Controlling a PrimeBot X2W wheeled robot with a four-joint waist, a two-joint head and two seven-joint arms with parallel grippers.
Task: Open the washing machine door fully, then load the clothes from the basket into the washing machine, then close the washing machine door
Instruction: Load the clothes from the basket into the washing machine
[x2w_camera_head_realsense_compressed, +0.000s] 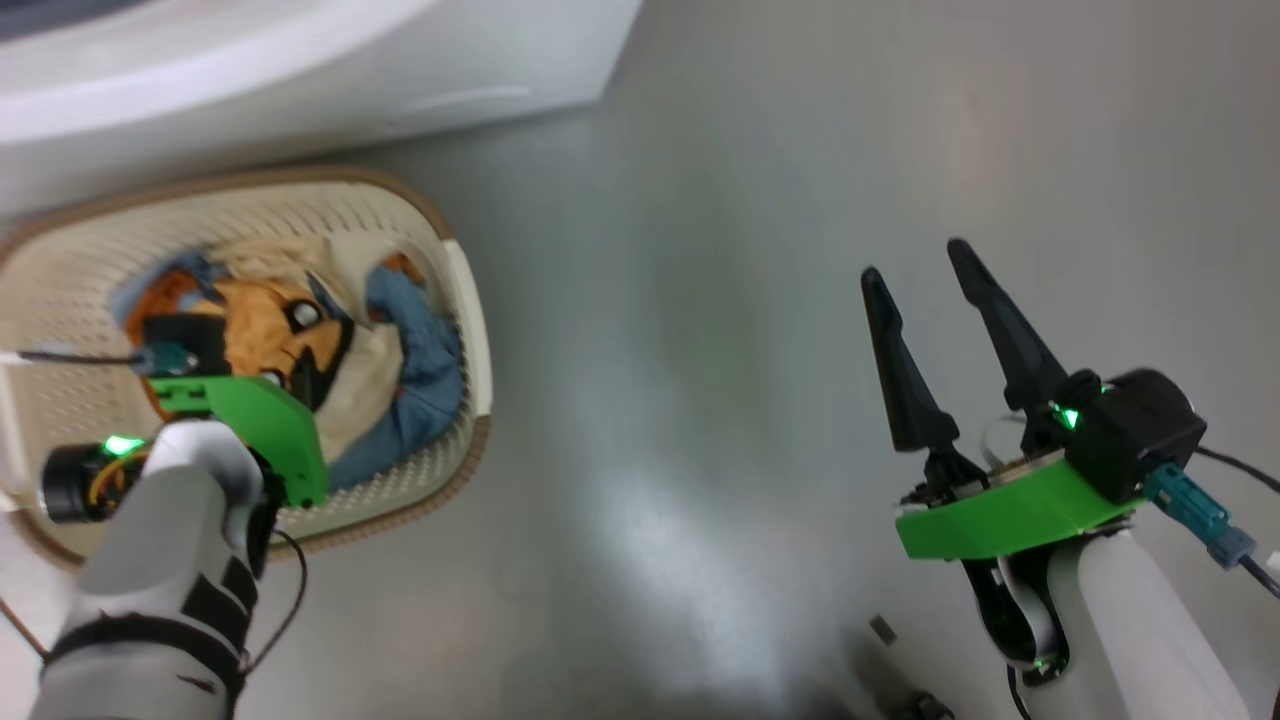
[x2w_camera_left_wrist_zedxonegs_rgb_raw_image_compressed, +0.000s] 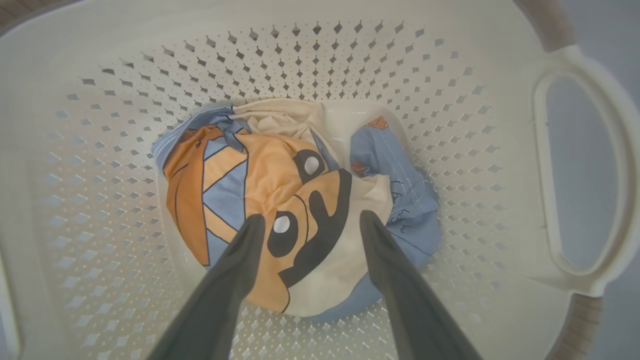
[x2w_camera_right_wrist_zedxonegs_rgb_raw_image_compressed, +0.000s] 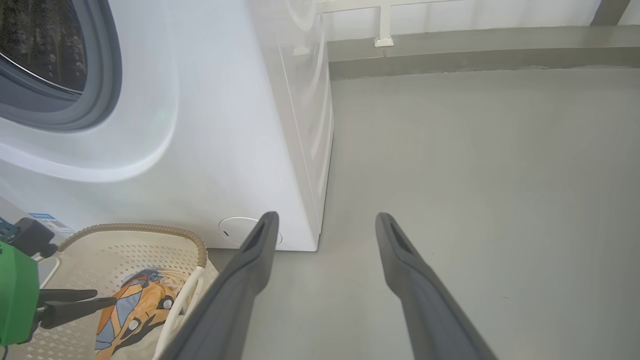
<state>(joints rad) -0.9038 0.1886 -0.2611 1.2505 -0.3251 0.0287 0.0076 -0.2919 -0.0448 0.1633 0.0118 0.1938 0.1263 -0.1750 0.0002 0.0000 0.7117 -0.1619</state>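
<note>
The cream perforated basket (x2w_camera_head_realsense_compressed: 470, 300) sits on the floor right in front of the white washing machine (x2w_camera_head_realsense_compressed: 300, 70). In it lie the clothes (x2w_camera_left_wrist_zedxonegs_rgb_raw_image_compressed: 280, 170), a bundle of light blue, orange and cream fabric with a cartoon face. My left gripper (x2w_camera_left_wrist_zedxonegs_rgb_raw_image_compressed: 310, 225) hangs open just above the bundle, its fingers straddling the printed face without holding it. Seen from the right wrist, the left gripper (x2w_camera_right_wrist_zedxonegs_rgb_raw_image_compressed: 106, 297) reaches into the basket (x2w_camera_right_wrist_zedxonegs_rgb_raw_image_compressed: 130, 230). My right gripper (x2w_camera_head_realsense_compressed: 915, 262) stands open and empty over bare floor, right of the machine (x2w_camera_right_wrist_zedxonegs_rgb_raw_image_compressed: 200, 125). The drum mouth (x2w_camera_right_wrist_zedxonegs_rgb_raw_image_compressed: 45, 45) is uncovered; the washing machine door is out of view.
Grey floor (x2w_camera_head_realsense_compressed: 750, 300) stretches to the right of the basket and machine. A low grey kerb (x2w_camera_right_wrist_zedxonegs_rgb_raw_image_compressed: 475, 55) runs along the back wall. The machine's round lower cover (x2w_camera_right_wrist_zedxonegs_rgb_raw_image_compressed: 240, 230) sits near its front corner. Small dark bits (x2w_camera_head_realsense_compressed: 880, 630) lie by the right arm.
</note>
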